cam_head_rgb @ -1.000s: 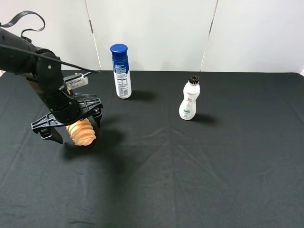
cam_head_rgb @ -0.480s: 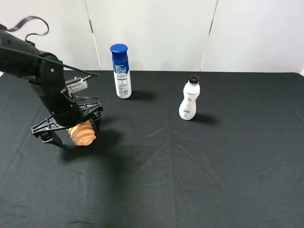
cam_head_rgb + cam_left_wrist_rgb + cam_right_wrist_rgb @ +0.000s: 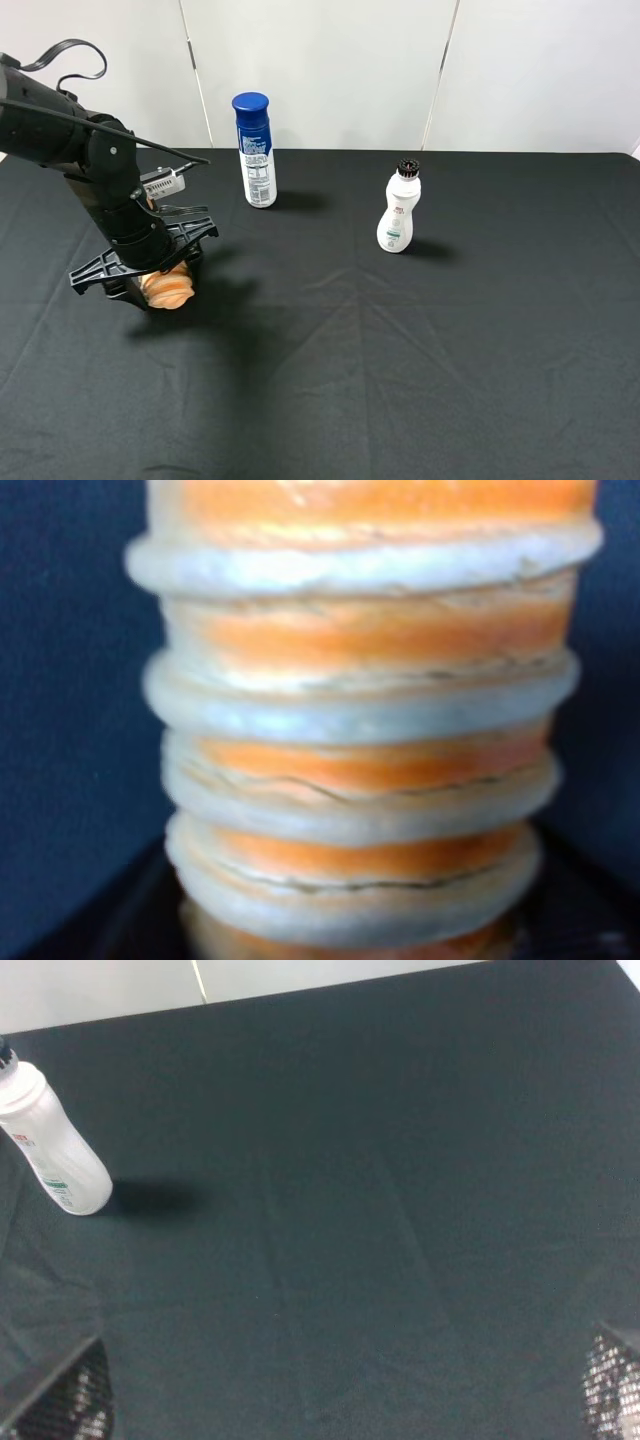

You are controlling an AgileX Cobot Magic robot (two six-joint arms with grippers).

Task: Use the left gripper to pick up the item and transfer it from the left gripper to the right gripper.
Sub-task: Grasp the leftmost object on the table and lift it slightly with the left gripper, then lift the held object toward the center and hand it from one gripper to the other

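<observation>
My left black two-finger pincer (image 3: 148, 272) has dropped onto the peach-tan ridged soft roll (image 3: 170, 290) on the black-cloth worktop (image 3: 420, 360), jaws clamped on it from either side; right pincer (image 3: 340, 1400) spread, well away, so lift and handover are pending.

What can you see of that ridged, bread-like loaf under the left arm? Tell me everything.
It is a soft-looking oblong loaf of stacked ridged segments, peach-tan from the high camera. Close up in the left wrist view, the ridges are pale, with orange bands between them and fine cracks. It lies on the black cloth at the left of the high view, under the left pincer, whose jaws have closed against its sides.
</observation>
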